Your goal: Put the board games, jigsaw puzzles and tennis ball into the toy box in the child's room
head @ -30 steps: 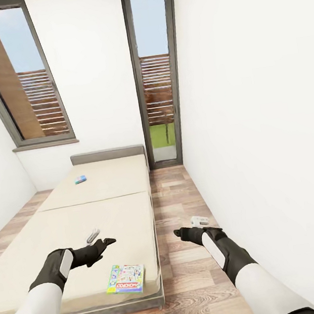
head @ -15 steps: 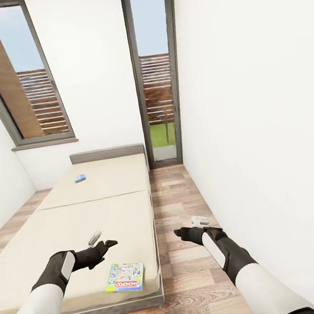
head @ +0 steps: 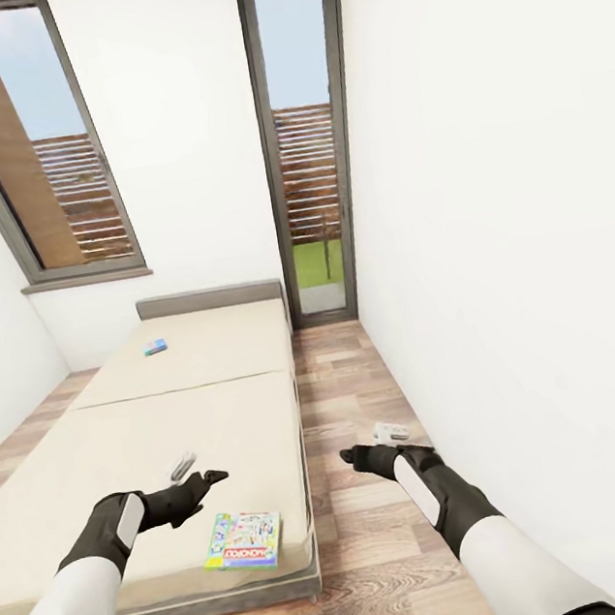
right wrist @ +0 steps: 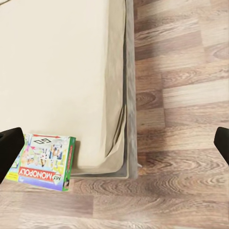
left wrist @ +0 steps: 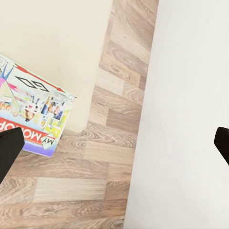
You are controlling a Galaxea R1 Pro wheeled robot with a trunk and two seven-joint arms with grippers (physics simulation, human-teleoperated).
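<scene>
A colourful Monopoly board game [head: 244, 540] lies flat at the foot corner of the bed [head: 188, 432], close to the mattress edge. A second, small blue board game [head: 156, 346] rests near the grey headboard. My left gripper [head: 201, 471] hovers open over the mattress, just above and left of the Monopoly box. My right gripper [head: 369, 444] is open over the floor beside the bed. The left wrist view has the Monopoly box [left wrist: 33, 119] past its wide-open gripper [left wrist: 114, 148]. From the right wrist, the same box [right wrist: 45, 162] lies beyond that gripper [right wrist: 114, 145]. The table, toy box, jigsaw puzzles and tennis ball are out of view.
A strip of wood-plank floor [head: 344, 390] runs between the bed and the white wall [head: 491, 223] on the right. At its far end stands a tall narrow window [head: 305, 151]. A wider window [head: 42, 159] is at the back left.
The whole picture has shifted slightly, so the camera has moved a little. Both arms keep their pose and both grippers stay open.
</scene>
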